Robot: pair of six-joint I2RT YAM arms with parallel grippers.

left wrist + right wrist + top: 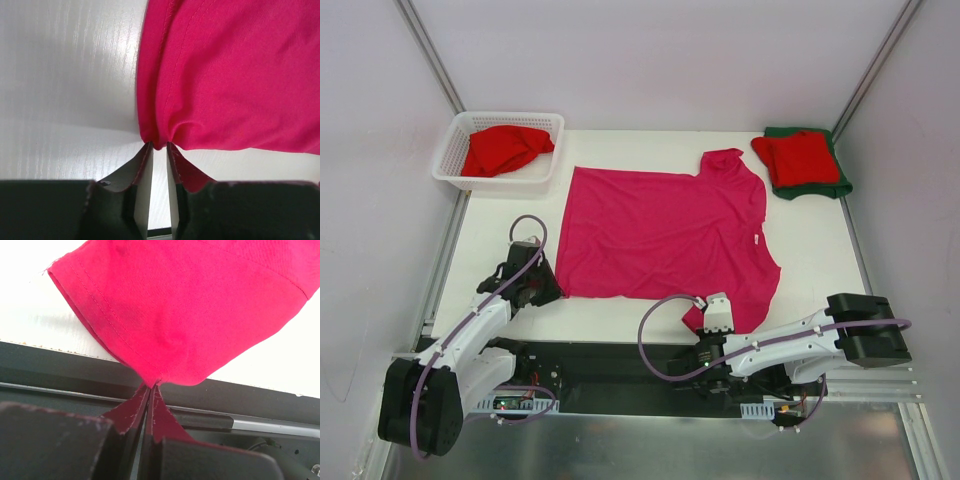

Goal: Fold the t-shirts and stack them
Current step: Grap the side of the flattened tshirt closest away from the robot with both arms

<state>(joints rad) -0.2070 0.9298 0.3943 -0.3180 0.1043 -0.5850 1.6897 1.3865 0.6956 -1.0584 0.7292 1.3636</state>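
Left arm (470, 330) is stretched from the lower left corner up toward the middle of the frame. Left gripper (160, 146) is angled down low, jaws drawn in to a thin slit, with a corner of the pink t-shirt (230, 75) pinched at the tips. Right arm (790, 340) is laid low along the bottom edge, reaching in from the right. Right gripper (151, 385) is clamped tight on the sleeve edge.

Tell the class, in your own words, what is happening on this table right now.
Two robot arms are working on a magenta-pink t-shirt spread flat on the white table. The left gripper pinches its near hem corner and the right gripper pinches its near sleeve. A crumpled red t-shirt lies in the white lattice basket at the far left. At the far right, a folded red t-shirt rests on a dark green t-shirt.
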